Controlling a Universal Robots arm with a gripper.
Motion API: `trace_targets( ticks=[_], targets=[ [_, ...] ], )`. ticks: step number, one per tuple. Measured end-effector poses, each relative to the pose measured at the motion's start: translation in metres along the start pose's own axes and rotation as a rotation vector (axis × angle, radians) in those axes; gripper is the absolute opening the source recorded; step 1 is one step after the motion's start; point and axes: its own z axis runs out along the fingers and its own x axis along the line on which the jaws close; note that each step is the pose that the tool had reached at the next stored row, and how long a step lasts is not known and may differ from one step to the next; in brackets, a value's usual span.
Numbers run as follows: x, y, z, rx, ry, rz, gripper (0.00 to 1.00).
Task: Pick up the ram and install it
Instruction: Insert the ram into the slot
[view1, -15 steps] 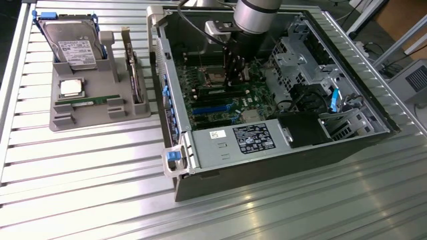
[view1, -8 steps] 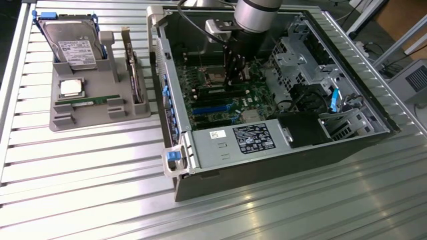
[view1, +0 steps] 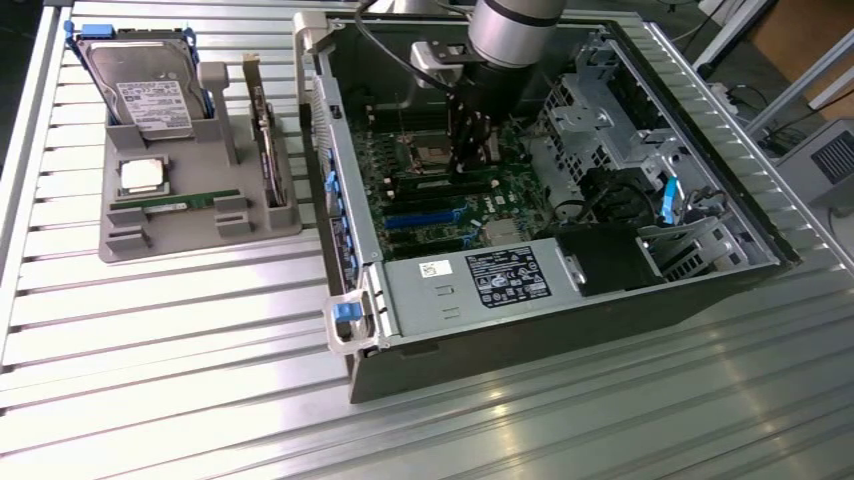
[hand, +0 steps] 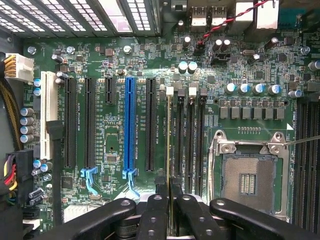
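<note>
table (view1: 160, 380): ribbed metal top, with the tray at the exterior view's left and the PC case to its right.
tray (view1: 187, 238): grey, moulded holders, well apart from the gripper.
hard drive (view1: 150, 85): at the far end of the tray, label up.
processor chip (view1: 143, 175): square, silver, lying flat in its pocket in the tray.
second memory stick (view1: 174, 203): green, on its long edge in a tray slot just in front of the chip.
expansion card (view1: 267, 150): upright on the tray edge nearest the case.
case (view1: 561, 335): side panel off, motherboard facing up.
arm (view1: 514, 30): reaches down into the case over the board.
gripper (view1: 470, 160) (hand: 168, 192): fingers almost together, clamped on the ram.
ram (hand: 169, 150): held edge-on between the fingers, in line with the memory slot farthest from the processor socket; can't tell whether it's seated.
memory slots (hand: 189, 140): black, parallel, between the long card slots and the socket.
processor socket (hand: 247, 182): open, contact field exposed.
power supply (view1: 467, 285): grey box with label, at the near end of the case.
</note>
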Motion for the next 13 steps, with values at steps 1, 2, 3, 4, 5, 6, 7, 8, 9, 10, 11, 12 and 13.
trace_targets(
  ticks=[1,2,3,4,5,6,7,8,9,10,11,12,13],
  targets=[
    [0.0006,0.0,0.0001,0.0001,0.0,0.0,0.14],
    [0.001,0.0,0.0002,0.0001,0.0,0.0,0.14],
    [0.0013,0.0,0.0003,0.0,0.0,0.0,0.14],
    [0.0014,0.0,0.0004,0.0,0.0,0.0,0.14],
    [0.0012,0.0,0.0005,0.0,0.0,0.0,0.14],
    [0.0005,-0.0001,0.0005,0.0,0.0,0.0,0.14],
    [-0.0002,0.0,0.0005,0.0,0.0,0.0,0.14],
    [-0.0007,-0.0001,0.0004,0.0,0.0,0.0,0.14],
    [-0.0009,-0.0001,0.0005,0.0001,-0.0001,0.0,0.14],
    [-0.0009,-0.0001,0.0005,0.0,0.0001,0.0,0.14],
    [-0.0009,0.0,0.0007,0.0,0.0001,0.0,0.14],
    [-0.0007,0.0,0.0012,0.0001,-0.0001,0.0,0.14],
    [0.0003,-0.0001,0.0015,0.0001,-0.0001,0.0,0.14]
  ],
)
